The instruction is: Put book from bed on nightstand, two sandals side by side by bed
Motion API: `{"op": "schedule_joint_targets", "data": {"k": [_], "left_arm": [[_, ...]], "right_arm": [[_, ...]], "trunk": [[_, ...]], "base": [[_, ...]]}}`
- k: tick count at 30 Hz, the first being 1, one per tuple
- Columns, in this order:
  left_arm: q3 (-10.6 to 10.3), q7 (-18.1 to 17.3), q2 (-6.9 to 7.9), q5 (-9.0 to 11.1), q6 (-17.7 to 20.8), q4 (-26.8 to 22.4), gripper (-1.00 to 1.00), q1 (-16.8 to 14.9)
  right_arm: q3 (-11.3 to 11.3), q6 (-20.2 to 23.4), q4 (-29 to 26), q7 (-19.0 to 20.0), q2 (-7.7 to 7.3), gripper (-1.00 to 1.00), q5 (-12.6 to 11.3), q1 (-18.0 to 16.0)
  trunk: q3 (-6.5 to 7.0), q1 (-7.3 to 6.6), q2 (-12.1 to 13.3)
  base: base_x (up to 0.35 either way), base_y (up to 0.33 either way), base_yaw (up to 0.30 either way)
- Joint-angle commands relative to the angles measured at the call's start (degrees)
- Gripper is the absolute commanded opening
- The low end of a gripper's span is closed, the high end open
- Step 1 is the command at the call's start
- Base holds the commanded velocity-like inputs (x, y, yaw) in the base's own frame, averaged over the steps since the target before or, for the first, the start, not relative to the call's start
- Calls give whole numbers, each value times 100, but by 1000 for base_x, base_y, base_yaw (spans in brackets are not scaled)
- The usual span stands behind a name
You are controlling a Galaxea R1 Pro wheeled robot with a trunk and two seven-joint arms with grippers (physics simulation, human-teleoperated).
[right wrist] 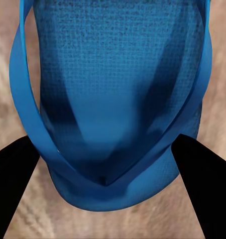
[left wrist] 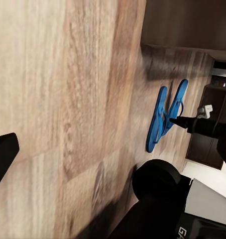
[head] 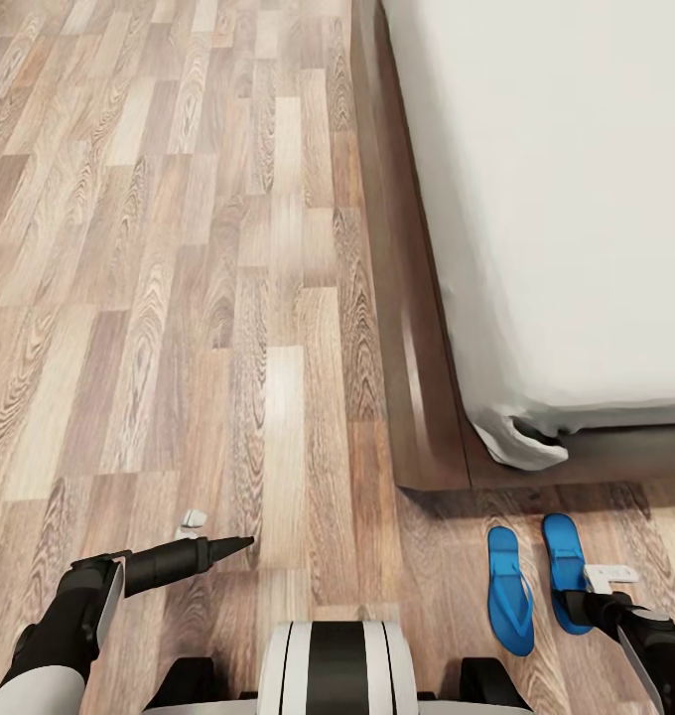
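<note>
Two bright blue flat flip-flop sandals with thin straps lie side by side on the grey-brown wood-plank floor [head: 179, 298], toes pointing away from the foot end of the low bed with its dark-brown wooden frame [head: 417, 397] and white mattress [head: 556, 199]. The left-hand sandal [head: 509, 591] rests fully on the planks, just beside its partner, the right-hand sandal [head: 566, 576], and both sit near the frame's corner without touching it. In the left wrist view the pair [left wrist: 165, 117] appears as two slim blue shapes almost parallel, toes close together, below the dark bed frame.

The right hand [head: 601, 586] hangs directly over the right-hand sandal, a small white part showing on top of it. Its wrist camera looks straight down onto that sandal [right wrist: 113, 99]: the textured blue sole and the V of the straps lie between the two black fingers [right wrist: 13, 179], which stand wide apart on either side of the sandal, released and gripping nothing.

The left hand [head: 223, 548] is held low over bare floor, well apart from the sandals, pointing toward them. Whether it is clenched or released I cannot tell; one dark finger [left wrist: 3, 154] shows at the edge of its own camera's view.

A white bedsheet corner [head: 526, 442] droops over the frame's corner.
</note>
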Motion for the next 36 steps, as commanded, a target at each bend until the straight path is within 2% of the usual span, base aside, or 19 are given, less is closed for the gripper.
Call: {"op": "schedule_joint_targets", "data": {"k": [1, 6, 12, 36], "left_arm": [[20, -52, -5, -56, 59, -4, 100, -6], [20, -57, -5, -56, 61, -4, 100, -6], [20, -60, -5, -56, 68, -4, 100, -6], [20, -43, -5, -56, 59, -4, 100, -6]], "right_arm": [[-29, 26, 39, 50, 7, -100, 64, 4], [-29, 34, 39, 54, 6, -100, 64, 4], [-29, 37, 39, 52, 4, -100, 64, 4], [-29, 45, 39, 50, 7, -100, 64, 4]], "trunk": [[-3, 0, -1], [-3, 0, -1], [129, -15, 7], [129, -15, 7]], "base": [[0, 0, 0], [0, 0, 0], [0, 0, 0], [-33, 0, 0]]}}
